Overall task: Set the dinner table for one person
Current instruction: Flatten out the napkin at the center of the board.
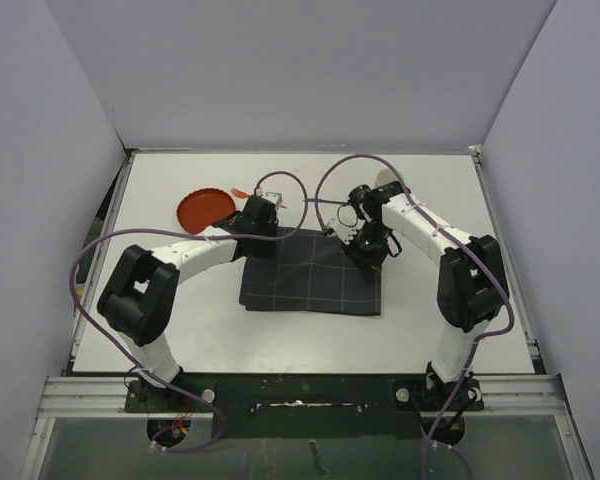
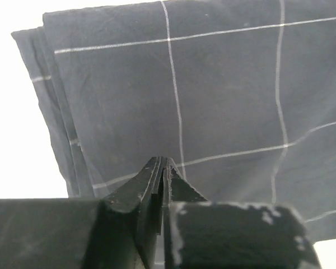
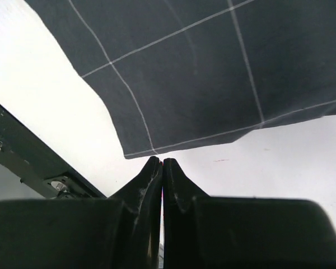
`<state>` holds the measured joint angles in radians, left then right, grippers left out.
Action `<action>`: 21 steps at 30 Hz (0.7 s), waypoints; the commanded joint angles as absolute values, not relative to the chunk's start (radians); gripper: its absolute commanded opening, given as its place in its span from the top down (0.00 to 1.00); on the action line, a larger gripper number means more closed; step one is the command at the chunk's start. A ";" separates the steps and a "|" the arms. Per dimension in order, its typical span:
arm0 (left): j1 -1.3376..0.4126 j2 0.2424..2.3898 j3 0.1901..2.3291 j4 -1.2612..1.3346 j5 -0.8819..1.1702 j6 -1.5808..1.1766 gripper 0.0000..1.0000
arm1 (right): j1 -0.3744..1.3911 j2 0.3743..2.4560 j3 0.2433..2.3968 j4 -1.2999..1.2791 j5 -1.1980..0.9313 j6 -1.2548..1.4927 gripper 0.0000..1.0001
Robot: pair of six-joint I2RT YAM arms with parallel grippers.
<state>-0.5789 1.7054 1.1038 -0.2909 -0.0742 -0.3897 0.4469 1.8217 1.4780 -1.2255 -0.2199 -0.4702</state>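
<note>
The white dinner table (image 1: 430,330) lay beneath and all around a dark grid-lined mat (image 1: 315,275). The left gripper (image 2: 163,163) sat over the mat's far left corner, its fingers pressed together with no fabric visibly between them. The right gripper (image 3: 161,162), also pressed together, hovered just off the mat's near right corner. A pull from there would likely miss the mat, leaving its left edge doubled over. The left arm could also knock the red plate (image 1: 203,210) just left of the mat.
</note>
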 commanded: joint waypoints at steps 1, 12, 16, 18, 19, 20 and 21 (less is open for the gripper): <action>-0.551 1.808 1.209 -0.194 -0.035 -0.381 1.00 | 0.470 1.751 1.446 -1.238 -0.216 -0.487 1.00; -0.547 1.934 1.279 -0.181 0.011 -0.399 1.00 | 0.470 1.816 1.388 -1.181 -0.230 -0.531 1.00; -0.537 1.951 1.283 -0.183 0.005 -0.388 1.00 | 0.469 1.869 1.366 -1.110 -0.230 -0.554 1.00; -0.530 1.957 1.290 -0.181 0.005 -0.388 1.00 | 0.470 1.907 1.370 -1.078 -0.234 -0.560 1.00; -0.526 1.959 1.295 -0.180 0.006 -0.388 1.00 | 0.470 1.924 1.374 -1.065 -0.238 -0.564 1.00; -0.521 1.961 1.299 -0.180 0.008 -0.387 1.00 | 0.470 1.946 1.378 -1.047 -0.240 -0.565 1.00; -0.517 1.964 1.305 -0.182 0.010 -0.387 1.00 | 0.471 1.958 1.380 -1.034 -0.241 -0.567 1.00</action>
